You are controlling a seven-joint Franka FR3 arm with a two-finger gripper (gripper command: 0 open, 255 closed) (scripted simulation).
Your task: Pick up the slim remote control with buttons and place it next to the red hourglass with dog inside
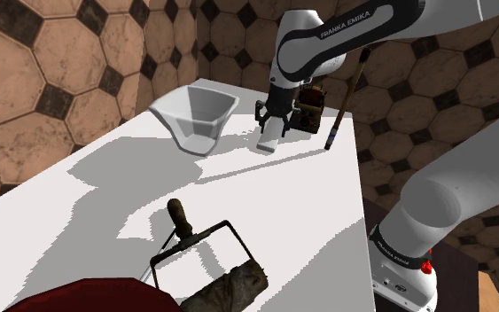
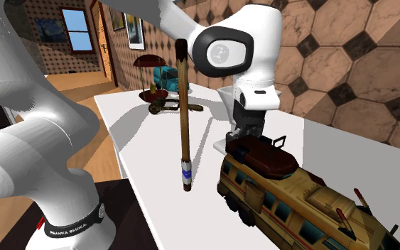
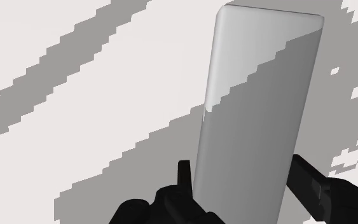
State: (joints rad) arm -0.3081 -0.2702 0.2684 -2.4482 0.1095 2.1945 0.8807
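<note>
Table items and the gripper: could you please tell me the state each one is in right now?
gripper: shut on the remote.
remote: grey slab, clasped at one end, lying flat on the table.
brown stick: standing on end, near upright.
white bowl: upright, mouth up.
toy bus: upright, roof up.
red hourglass: standing upright.
</note>
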